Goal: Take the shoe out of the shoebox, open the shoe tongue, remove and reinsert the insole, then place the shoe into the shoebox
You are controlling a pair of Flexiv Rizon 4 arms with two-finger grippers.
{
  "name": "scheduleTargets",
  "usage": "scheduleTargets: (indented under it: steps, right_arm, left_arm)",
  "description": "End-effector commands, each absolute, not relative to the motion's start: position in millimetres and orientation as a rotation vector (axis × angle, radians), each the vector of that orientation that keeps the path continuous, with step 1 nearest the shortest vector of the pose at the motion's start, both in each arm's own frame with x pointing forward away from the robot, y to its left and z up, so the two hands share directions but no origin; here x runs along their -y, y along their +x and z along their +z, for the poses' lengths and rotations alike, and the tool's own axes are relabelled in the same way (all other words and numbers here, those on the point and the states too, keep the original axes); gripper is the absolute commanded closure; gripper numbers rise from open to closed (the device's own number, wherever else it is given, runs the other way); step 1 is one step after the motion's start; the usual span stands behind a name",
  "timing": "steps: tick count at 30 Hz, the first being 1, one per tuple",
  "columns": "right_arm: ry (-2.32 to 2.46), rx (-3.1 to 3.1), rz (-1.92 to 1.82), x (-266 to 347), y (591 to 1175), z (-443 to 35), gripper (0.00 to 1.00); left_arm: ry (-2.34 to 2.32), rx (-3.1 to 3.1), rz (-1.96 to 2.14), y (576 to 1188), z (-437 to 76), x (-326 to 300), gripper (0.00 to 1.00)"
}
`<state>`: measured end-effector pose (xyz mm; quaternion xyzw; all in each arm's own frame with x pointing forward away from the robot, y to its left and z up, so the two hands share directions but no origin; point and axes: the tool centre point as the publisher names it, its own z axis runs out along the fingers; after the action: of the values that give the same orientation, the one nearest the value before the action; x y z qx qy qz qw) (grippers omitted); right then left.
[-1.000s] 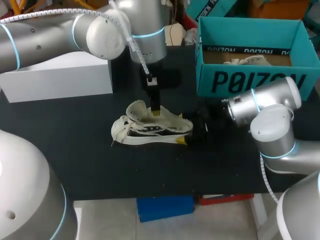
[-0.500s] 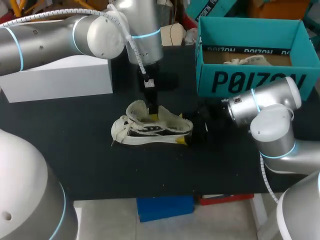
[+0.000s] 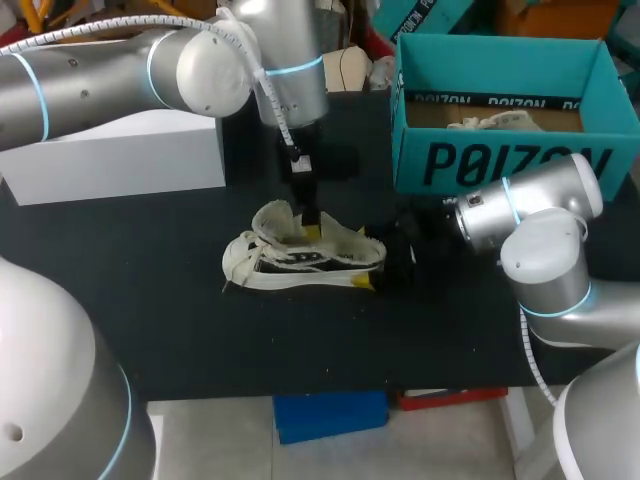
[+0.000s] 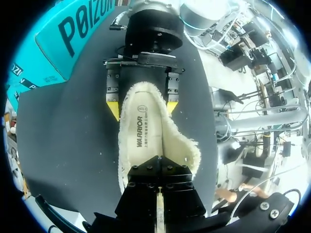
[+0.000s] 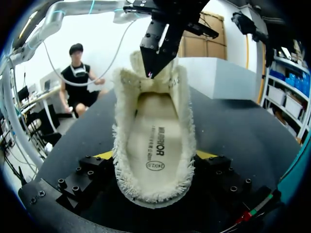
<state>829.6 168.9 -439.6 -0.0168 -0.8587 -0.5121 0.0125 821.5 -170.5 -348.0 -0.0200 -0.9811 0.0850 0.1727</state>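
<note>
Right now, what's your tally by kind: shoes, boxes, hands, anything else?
Shoes: 1, the shoe
Boxes: 2, the teal box and the white box
Hands: 2, the left hand and the right hand
Unclear: 1, a pale thing inside the teal box, too hidden to name
Total: 6

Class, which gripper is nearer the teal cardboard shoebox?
Right. The right gripper is at the heel of the cream fabric shoe, close before the shoebox; the left gripper is farther, above its middle.
</note>
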Motion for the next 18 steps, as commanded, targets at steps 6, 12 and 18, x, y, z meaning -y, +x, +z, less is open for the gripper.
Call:
scheduleTargets:
  steps: [6,12,18]
  right_arm:
    - [-0.055,2.678,-1.594,-168.5,830.6,-443.4,1.00]
    - [-0.055,2.678,-1.594,-168.5,830.6,-443.4,1.00]
    - [-0.055,2.678,-1.594,-168.5,830.6,-443.4,1.00]
  left_arm:
    - [-0.082,2.771,0.275,815.9,-353.0,167.6,1.00]
    - [-0.091,2.762,0.282,810.6,-361.7,172.0,1.00]
    - [-0.092,2.760,0.270,806.9,-370.6,175.4,1.00]
